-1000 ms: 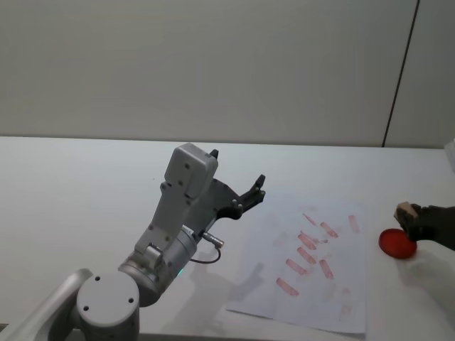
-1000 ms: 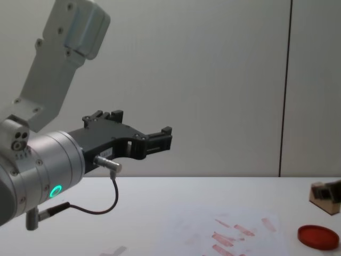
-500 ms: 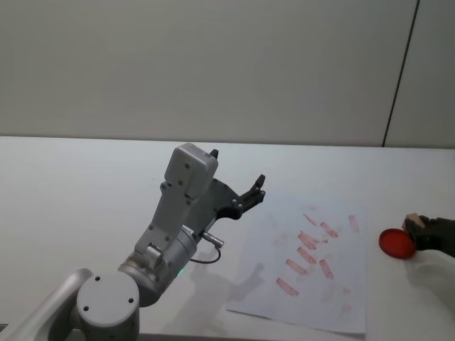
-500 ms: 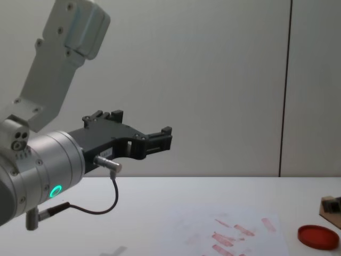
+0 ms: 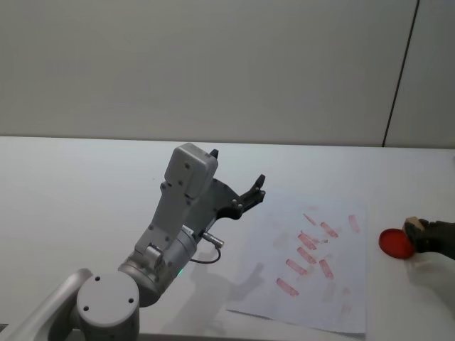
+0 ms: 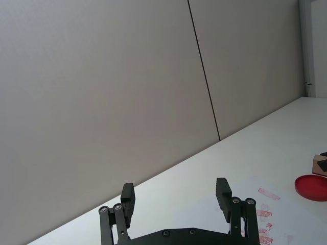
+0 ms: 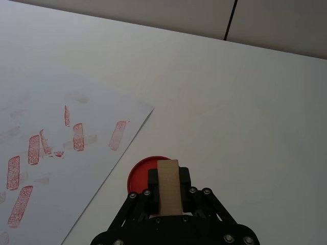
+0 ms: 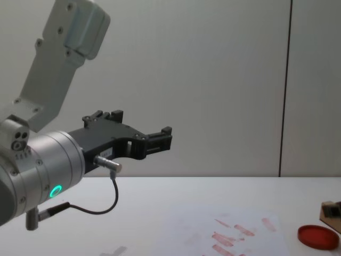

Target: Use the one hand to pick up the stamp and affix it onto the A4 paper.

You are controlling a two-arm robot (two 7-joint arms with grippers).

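My right gripper [image 5: 419, 233] sits just right of the ink pad, shut on the stamp [image 5: 410, 226], a small tan wooden block. In the right wrist view the stamp [image 7: 168, 186] stands between the black fingers [image 7: 152, 179], its end over the near rim of the round red ink pad [image 7: 143, 171]. Whether it touches the pad I cannot tell. In the chest view the stamp [image 8: 329, 207] hangs just above the pad [image 8: 318, 237]. The A4 paper [image 5: 313, 298], with several red stamp marks, lies left of the pad. My left gripper [image 5: 237, 168] is raised and open, holding nothing.
The big silver left arm [image 8: 42, 176] with its green ring and dangling black cable fills the left of the chest view, well above the table. A grey wall stands behind the table. The white tabletop [image 5: 78, 185] spreads to the left of the paper.
My right gripper has carried the stamp down and a little to the right, near the ink pad's right edge. The left arm has not moved.
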